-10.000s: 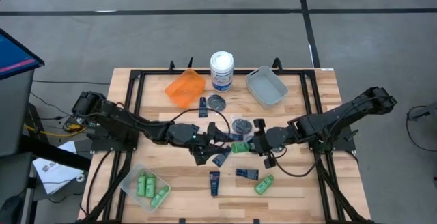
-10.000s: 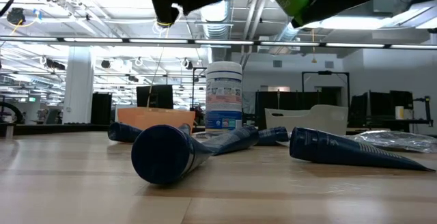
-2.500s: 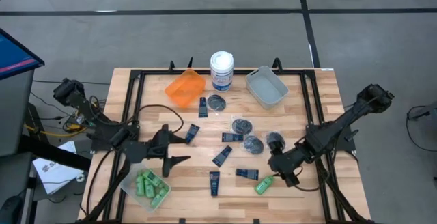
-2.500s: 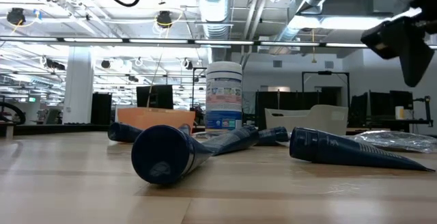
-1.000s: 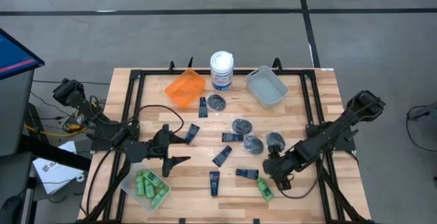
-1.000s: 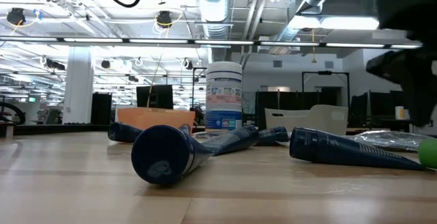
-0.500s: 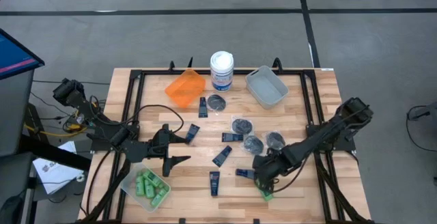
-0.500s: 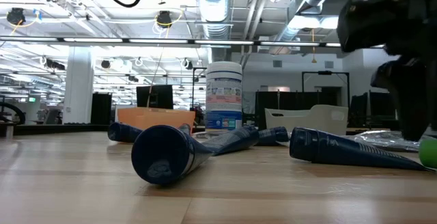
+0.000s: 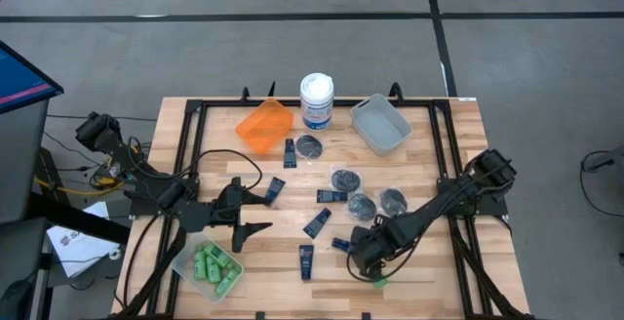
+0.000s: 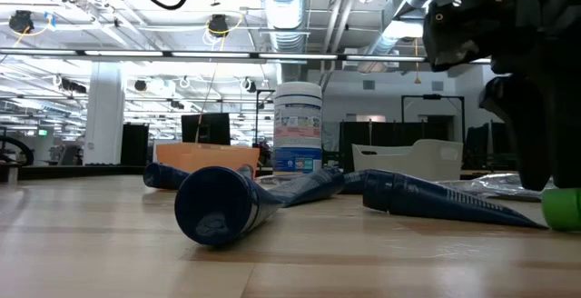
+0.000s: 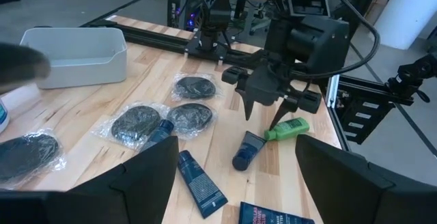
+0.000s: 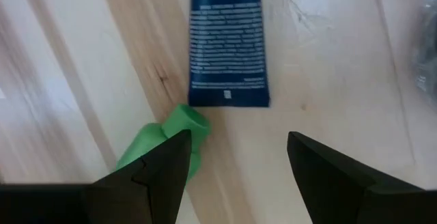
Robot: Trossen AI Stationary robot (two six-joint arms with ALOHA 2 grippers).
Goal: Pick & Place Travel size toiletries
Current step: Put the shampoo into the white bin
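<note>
My right gripper [image 9: 370, 269] [image 12: 235, 176] is open and low over the near right part of the table, fingers pointing down. A bright green little bottle [image 12: 160, 145] [image 11: 290, 126] lies on its side by one finger. A navy tube [image 12: 227, 46] [image 9: 341, 245] lies flat just ahead of the fingers. More navy tubes [image 9: 315, 222] and round dark pots in clear wrap [image 9: 362, 205] lie spread over the table's middle. Several green bottles fill a clear bin [image 9: 210, 266]. My left gripper [image 9: 261, 214] hangs open above the table beside that bin, touching nothing. My right gripper comes from above, pointing down. One finger [image 12: 158, 173] stands against the green bottle near its cap end [image 12: 186, 120]. That finger covers the spot, so I cannot tell whether it touches. The bottle lies on the table, outside the gap between the fingers.
At the far edge stand an orange bin [image 9: 264, 125], a white tub with a blue label [image 9: 316, 100] and a grey bin [image 9: 380, 123]. Black frame rails [image 9: 450, 179] run along the table's sides. Bare wood shows near the near edge around a single tube [image 9: 305, 260].
My right gripper has travelled toward the table's near edge and come down beside the green bottle. The bottle has shifted a little toward the near edge. The navy tube beside it has slid a little toward the table's left. My left arm has moved toward the table's left edge.
</note>
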